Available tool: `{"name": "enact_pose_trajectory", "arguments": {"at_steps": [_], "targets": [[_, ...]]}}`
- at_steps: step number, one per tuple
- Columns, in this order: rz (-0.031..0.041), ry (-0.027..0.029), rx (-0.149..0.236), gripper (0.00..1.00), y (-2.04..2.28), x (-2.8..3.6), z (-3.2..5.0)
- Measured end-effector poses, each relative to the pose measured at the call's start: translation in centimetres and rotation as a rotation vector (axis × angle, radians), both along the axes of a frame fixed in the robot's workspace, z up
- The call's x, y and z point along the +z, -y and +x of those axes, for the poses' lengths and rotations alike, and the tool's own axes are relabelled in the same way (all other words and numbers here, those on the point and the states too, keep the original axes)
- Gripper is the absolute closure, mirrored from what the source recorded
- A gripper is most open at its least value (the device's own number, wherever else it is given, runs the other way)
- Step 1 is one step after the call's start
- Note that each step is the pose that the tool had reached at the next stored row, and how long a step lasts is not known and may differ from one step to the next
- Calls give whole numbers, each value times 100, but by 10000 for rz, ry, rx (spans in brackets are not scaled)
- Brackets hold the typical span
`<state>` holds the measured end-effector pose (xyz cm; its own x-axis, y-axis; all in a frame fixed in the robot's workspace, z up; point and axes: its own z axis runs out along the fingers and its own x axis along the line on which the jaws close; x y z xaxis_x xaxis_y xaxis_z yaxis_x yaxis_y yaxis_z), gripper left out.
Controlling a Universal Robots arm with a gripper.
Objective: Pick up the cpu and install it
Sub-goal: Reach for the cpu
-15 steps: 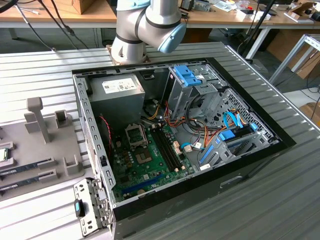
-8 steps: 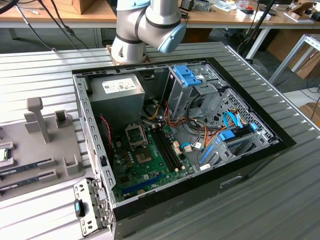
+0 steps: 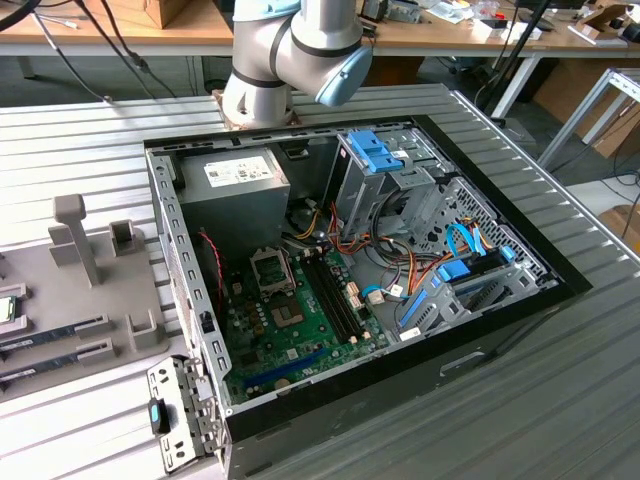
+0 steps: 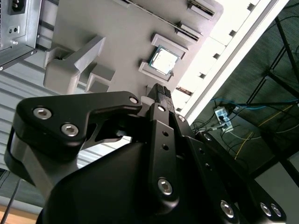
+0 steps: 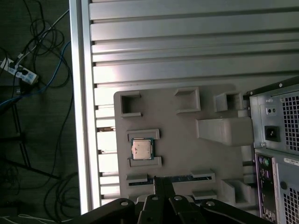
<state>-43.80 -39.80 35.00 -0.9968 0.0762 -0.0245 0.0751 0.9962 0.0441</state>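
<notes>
Resting in grey holder (image 5: 187, 156), cpu (image 5: 141, 149) lies near closed, empty end effector (image 5: 162, 181).

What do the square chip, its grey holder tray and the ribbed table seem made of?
Small square silver-topped cpu: metal lid, glinting pale; its thin green rim is probably circuit board. Matte grey holder tray: likely plastic, dull and uniform. Ribbed silver table: probably aluminium, with a bright sheen along its slats.
</notes>
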Motion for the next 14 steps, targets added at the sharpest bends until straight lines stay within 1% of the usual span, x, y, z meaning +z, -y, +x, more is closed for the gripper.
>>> {"name": "enact_pose_trajectory", "arguments": {"at_steps": [14], "targets": [[0,0,0,89,0,-28,0]]}}
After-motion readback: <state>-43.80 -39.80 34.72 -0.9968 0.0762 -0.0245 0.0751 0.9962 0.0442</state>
